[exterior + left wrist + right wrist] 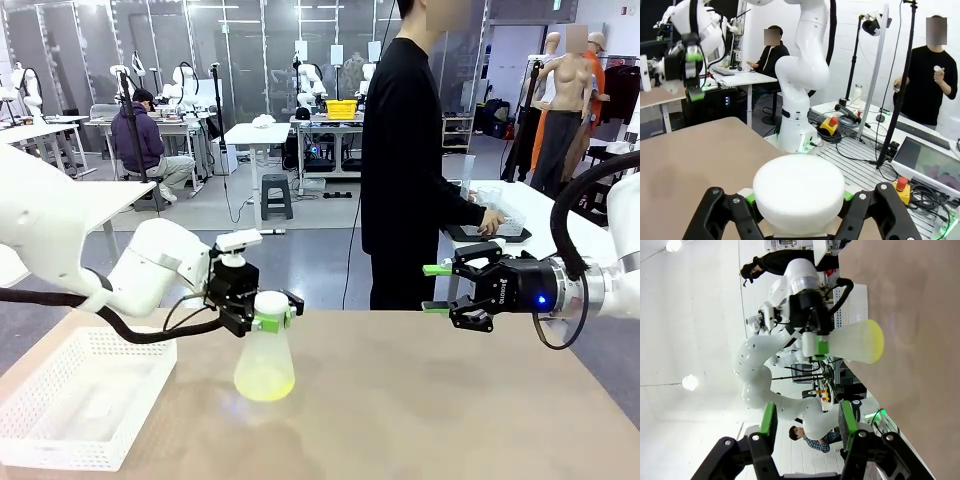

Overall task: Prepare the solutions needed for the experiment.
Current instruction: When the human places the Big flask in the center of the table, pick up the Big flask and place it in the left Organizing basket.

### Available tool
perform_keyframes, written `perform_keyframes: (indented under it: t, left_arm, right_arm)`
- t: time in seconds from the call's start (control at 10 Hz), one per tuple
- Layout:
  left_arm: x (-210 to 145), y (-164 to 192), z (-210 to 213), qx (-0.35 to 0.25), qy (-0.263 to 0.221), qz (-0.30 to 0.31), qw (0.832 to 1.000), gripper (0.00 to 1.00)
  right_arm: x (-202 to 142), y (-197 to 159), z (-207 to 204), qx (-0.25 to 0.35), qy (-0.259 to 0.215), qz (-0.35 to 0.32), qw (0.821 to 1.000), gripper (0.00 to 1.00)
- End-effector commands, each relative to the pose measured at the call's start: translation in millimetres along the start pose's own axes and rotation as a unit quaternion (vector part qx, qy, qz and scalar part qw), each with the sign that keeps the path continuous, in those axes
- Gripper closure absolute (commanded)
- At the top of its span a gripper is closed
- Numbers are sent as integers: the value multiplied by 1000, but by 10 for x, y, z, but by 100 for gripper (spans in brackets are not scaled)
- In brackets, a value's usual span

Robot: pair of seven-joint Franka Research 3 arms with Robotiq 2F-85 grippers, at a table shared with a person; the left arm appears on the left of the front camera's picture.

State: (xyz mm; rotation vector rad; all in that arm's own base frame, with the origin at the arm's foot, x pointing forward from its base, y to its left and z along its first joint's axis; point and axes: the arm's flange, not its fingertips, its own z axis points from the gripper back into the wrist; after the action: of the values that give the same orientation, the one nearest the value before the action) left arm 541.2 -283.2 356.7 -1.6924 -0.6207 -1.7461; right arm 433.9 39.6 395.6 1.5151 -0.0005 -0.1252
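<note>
A frosted conical flask [266, 355] holds the solutions [266, 384], a little pale yellow-green liquid pooled at its bottom. My left gripper [270, 312] is shut on the flask's neck and holds it upright just above the table [450, 400], left of centre. In the left wrist view the flask's white top [799, 192] sits between my left gripper's [797, 200] green pads. My right gripper [435, 288] hangs open in the air at the right, fingers pointing toward the flask, with nothing between them. The right wrist view shows the flask [855, 342] and its solutions [875, 340] beyond my right gripper [807, 422].
A white mesh basket [80, 400] stands on the table's near left corner. A person in black [405, 160] stands at the far side, turned toward another table on the right. Bare tabletop lies between the two grippers and toward the right.
</note>
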Motion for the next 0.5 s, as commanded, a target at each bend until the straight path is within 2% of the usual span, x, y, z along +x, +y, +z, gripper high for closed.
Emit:
perform_keyframes:
  t: [0.0,0.4]
  left_arm:
    - [370,-314,128,7,14,-15,1000,100]
    - [935,-982,721,84,18,-56,995,100]
  right_arm:
    - [-1,5,-8,8,-3,10,1000,37]
    - [-1,5,-8,8,-3,10,1000,37]
